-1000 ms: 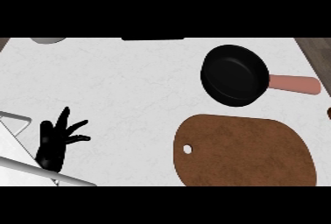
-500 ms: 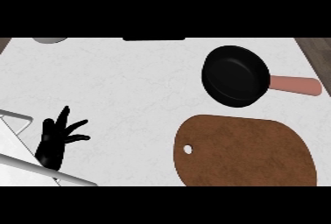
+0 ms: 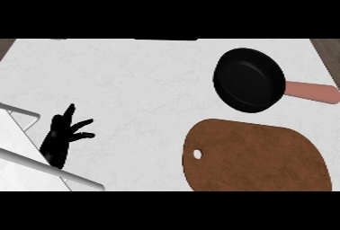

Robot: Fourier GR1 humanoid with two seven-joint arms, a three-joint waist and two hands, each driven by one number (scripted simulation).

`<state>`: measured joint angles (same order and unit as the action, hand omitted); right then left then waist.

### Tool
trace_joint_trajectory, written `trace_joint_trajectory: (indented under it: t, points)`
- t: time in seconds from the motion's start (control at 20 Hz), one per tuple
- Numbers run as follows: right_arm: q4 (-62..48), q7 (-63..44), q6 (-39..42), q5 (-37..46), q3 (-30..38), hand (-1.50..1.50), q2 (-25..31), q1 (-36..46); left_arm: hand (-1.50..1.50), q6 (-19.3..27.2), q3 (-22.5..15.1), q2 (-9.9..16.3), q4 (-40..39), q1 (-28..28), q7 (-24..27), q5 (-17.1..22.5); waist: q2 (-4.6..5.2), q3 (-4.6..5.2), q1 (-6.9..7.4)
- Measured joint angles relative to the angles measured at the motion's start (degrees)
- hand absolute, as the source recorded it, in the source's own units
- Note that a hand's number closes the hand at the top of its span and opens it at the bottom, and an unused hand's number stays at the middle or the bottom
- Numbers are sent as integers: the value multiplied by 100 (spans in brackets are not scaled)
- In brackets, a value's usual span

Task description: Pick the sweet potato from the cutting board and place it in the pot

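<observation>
Head view: left hand low at the left edge, fingers spread and straight, holding nothing, resting over the white table. Far to its right, a brown cutting board lying flat, bare on top. Up and right of the hand, black pot with pink handle. Sweet potato nowhere visible. Right hand out of view.
</observation>
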<state>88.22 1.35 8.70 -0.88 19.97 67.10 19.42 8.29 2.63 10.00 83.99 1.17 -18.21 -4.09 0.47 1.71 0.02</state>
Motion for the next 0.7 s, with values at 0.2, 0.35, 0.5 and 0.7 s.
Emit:
trace_joint_trajectory:
  t: [0.2,0.35,0.5,0.7]
  points:
    - [70,-511,231,-162,-323,150,76,393,0,-124,13,-31,-43,126,-35,-79,30,12,114]
    - [53,-930,341,-217,-653,150,72,744,0,-174,-1,-45,-105,218,19,-155,52,14,203]
    - [86,-1321,408,-199,-1050,150,-29,1079,0,-208,28,-69,-143,280,5,-210,61,16,255]
    - [-20,-1652,511,-90,-1580,150,-248,1503,0,-303,75,-101,-172,358,-22,-297,82,22,324]
